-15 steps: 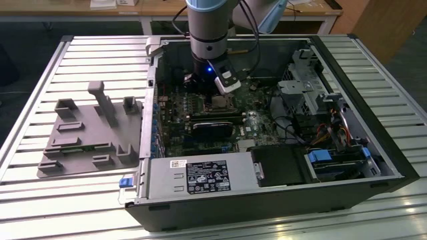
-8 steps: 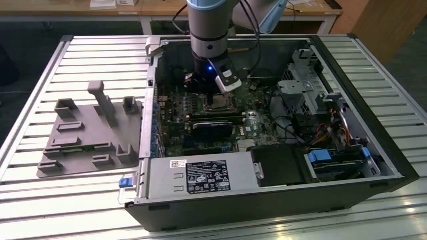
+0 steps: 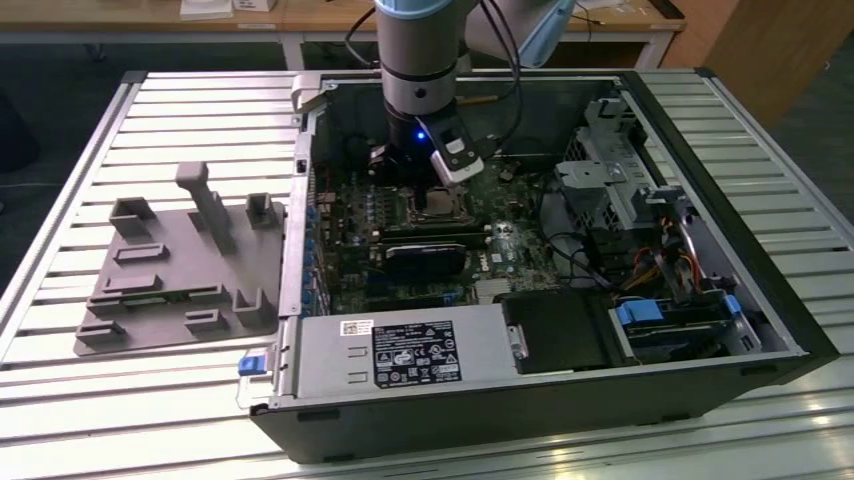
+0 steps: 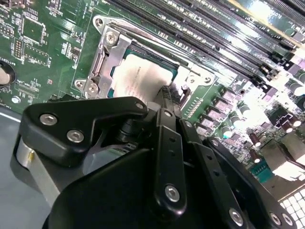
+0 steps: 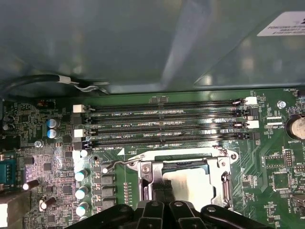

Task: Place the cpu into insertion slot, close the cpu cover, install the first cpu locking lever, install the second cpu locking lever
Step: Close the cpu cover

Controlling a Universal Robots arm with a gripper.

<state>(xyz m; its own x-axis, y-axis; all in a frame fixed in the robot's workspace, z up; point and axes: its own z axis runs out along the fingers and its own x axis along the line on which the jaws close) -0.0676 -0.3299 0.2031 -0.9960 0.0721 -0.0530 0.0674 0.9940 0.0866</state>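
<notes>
Lever stage, prob. Wire locking lever (image 5: 119,163) sat at 10 o'clock of cpu cover (image 5: 145,174), latch state unclear. At 8 o'clock of cpu (image 5: 193,183), which lay under the cover's window, hung the gripper (image 5: 163,188), jaws pinched together, empty. Next push wd need fine tip aim on the thin wire.

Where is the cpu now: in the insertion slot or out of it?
In. The cpu lies flat inside the insertion slot, its silver top facing up.
</notes>
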